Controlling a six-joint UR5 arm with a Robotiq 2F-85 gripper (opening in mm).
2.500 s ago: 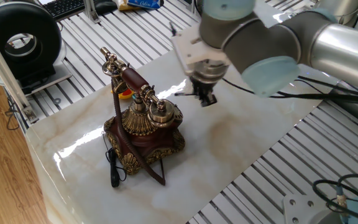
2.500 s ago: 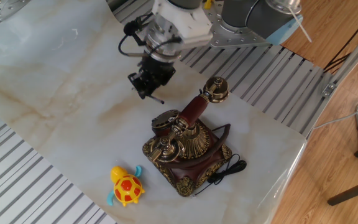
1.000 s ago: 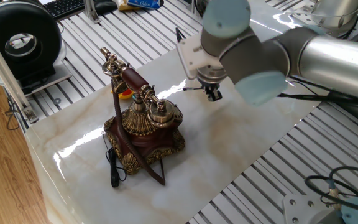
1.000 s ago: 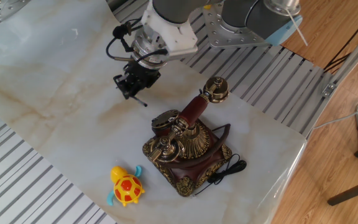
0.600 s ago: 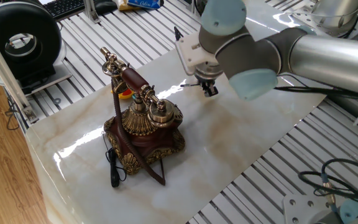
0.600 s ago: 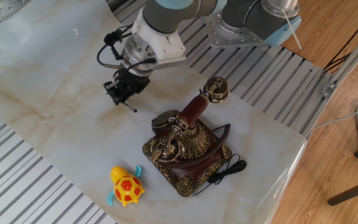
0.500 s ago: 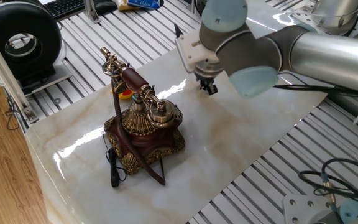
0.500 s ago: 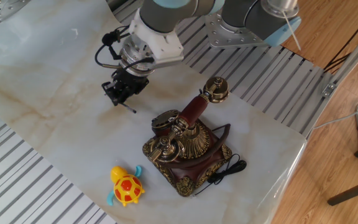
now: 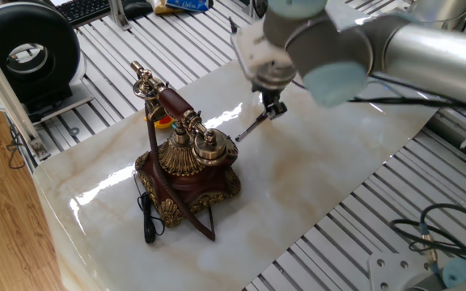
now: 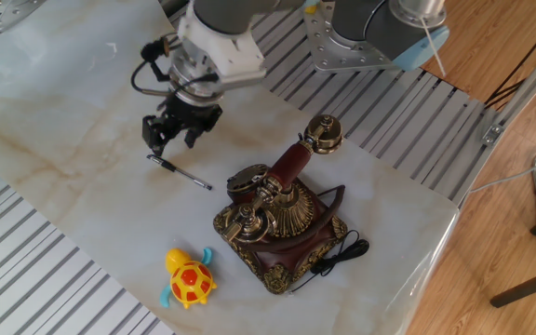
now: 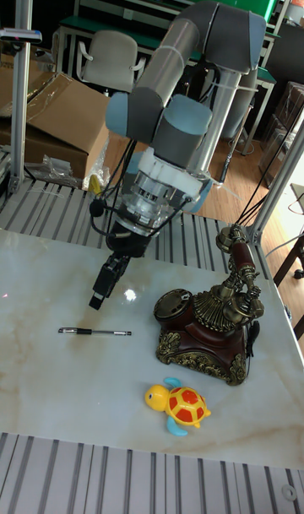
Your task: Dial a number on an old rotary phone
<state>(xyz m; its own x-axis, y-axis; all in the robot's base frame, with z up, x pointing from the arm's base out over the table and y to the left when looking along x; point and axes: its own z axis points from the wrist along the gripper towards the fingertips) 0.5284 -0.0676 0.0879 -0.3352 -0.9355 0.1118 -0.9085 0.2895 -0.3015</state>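
on the pale marbled slab (image 10: 54, 121) that tops the ribbed metal table (image 9: 362, 234), the ornate antique-style telephone (image 10: 282, 223) with its dark red-brown body and gold brass filigree stands toward the 4 o'clock part of the slab in the other fixed view; its brass-ended reddish handset (image 10: 298, 158) lies across the tall cradle, tilted up toward 1 o'clock, and its black cord (image 10: 338, 253) trails off the base at 4 o'clock, ending near the slab's edge; the round dial (image 11: 176, 302) faces up on the side of the body nearest the arm; at about 10 o'clock from the phone and well apart from it, the arm's black two-finger gripper (image 10: 168, 140) hangs above the slab, pointing down; its fingers stand spread with a plain gap between them and nothing is in their grasp; just below the gripper, at its 5 o'clock, a slim black-and-silver pen (image 10: 179, 171) lies flat on the marble, clear of the fingertips, its length running from 10 to 4 o'clock toward the phone; in the tall fixed view the pen (image 11: 94, 332) lies level at 9 o'clock from the phone (image 11: 207, 328); a small yellow and orange toy turtle (image 10: 188, 279) with light blue flippers sits at 7 o'clock from the phone, near the slab's edge.
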